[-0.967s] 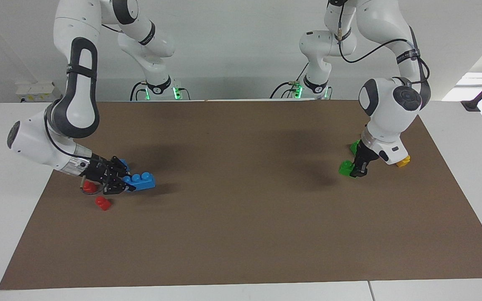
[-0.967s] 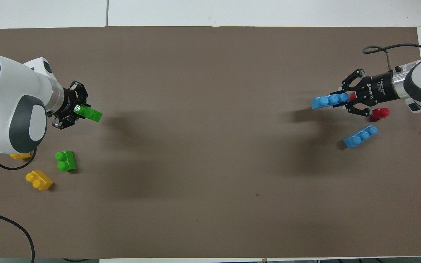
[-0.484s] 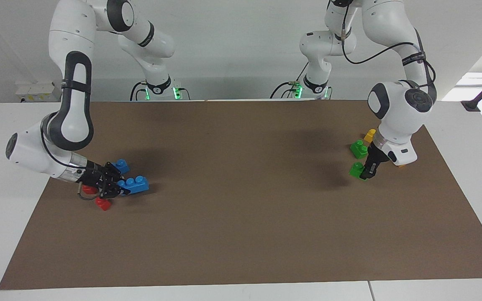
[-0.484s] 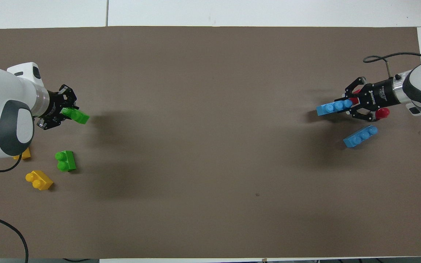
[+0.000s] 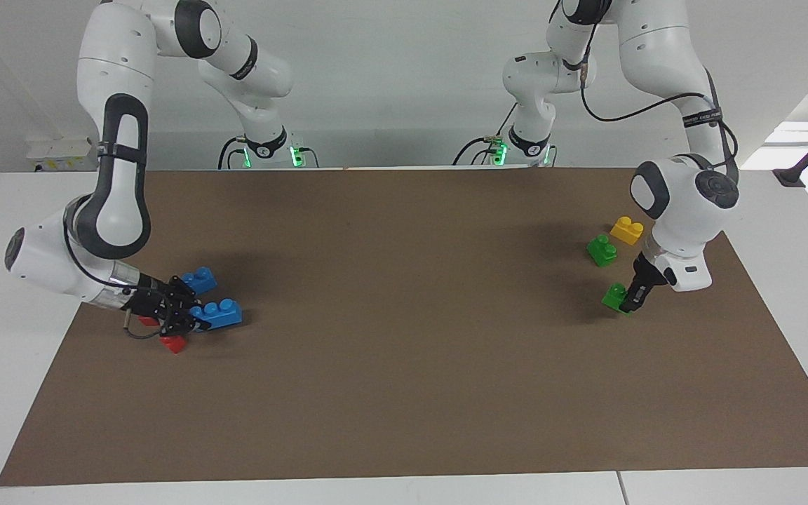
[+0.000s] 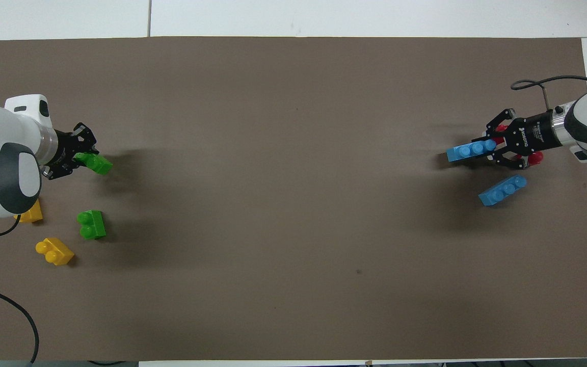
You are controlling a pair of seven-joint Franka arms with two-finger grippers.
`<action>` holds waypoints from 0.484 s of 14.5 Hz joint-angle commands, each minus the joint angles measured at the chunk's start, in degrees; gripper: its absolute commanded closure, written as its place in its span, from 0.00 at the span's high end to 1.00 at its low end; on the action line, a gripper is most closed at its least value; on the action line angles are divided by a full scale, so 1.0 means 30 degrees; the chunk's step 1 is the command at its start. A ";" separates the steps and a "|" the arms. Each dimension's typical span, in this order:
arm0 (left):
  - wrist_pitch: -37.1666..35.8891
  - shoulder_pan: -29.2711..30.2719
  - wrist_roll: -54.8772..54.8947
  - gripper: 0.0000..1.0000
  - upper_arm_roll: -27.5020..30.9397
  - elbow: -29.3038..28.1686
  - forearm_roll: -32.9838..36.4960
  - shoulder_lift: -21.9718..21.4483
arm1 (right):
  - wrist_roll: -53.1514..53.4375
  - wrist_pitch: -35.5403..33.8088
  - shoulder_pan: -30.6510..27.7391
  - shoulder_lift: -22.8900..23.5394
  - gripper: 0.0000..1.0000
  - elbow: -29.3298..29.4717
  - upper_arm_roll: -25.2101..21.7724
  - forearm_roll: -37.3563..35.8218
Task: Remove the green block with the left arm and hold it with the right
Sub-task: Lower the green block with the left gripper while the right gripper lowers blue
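Note:
The bright-green two-stud block (image 5: 613, 295) is in my left gripper (image 5: 623, 303), which is shut on it and holds it low, just over the brown mat (image 5: 404, 365) at the left arm's end. The overhead view shows the block (image 6: 97, 163) sticking out of that gripper (image 6: 84, 159). My right gripper (image 5: 196, 320) is shut on a blue three-stud brick (image 5: 218, 313), low over the mat at the right arm's end. The overhead view shows the gripper (image 6: 488, 147) and its brick (image 6: 469, 151) too.
A darker green two-stud brick (image 5: 601, 250) and a yellow brick (image 5: 626, 230) lie nearer to the robots than the left gripper. A second yellow brick (image 6: 29, 214) lies by the left arm. A loose blue brick (image 5: 199, 279) and red blocks (image 5: 174, 344) lie around the right gripper.
The left gripper has carried the green block outward toward its end of the table and lower. The right gripper has drawn the blue brick toward its end and lower.

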 commanded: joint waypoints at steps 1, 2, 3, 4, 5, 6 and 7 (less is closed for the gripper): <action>0.0922 0.0220 0.0701 0.00 -0.0131 0.0155 -0.0270 0.0546 | -0.0445 0.0423 -0.0254 0.0024 0.00 -0.0222 0.0247 -0.0427; 0.1158 0.0307 0.0672 0.00 -0.0131 0.0155 -0.0270 0.0721 | -0.0416 0.0481 -0.0254 0.0024 0.00 -0.0251 0.0247 -0.0427; 0.1363 0.0395 0.0701 0.00 -0.0131 0.0184 -0.0270 0.0839 | -0.0416 0.0685 -0.0225 0.0024 0.00 -0.0368 0.0247 -0.0427; 0.1423 0.0483 0.0817 0.00 -0.0131 0.0213 -0.0241 0.0985 | -0.0445 0.0948 -0.0224 -0.0005 0.00 -0.0543 0.0247 -0.0427; 0.1453 0.0542 0.1428 0.00 -0.0131 0.0329 -0.0270 0.1074 | -0.0445 0.1240 -0.0195 -0.0034 0.00 -0.0748 0.0247 -0.0427; 0.1482 0.0861 0.1811 0.00 -0.0131 0.0389 -0.0270 0.1133 | -0.0445 0.1504 -0.0195 -0.0063 0.00 -0.0924 0.0247 -0.0427; 0.1482 0.0980 0.1844 0.00 -0.0131 0.0418 -0.0270 0.1249 | -0.0416 0.1594 -0.0108 -0.0064 0.00 -0.0955 0.0276 -0.0398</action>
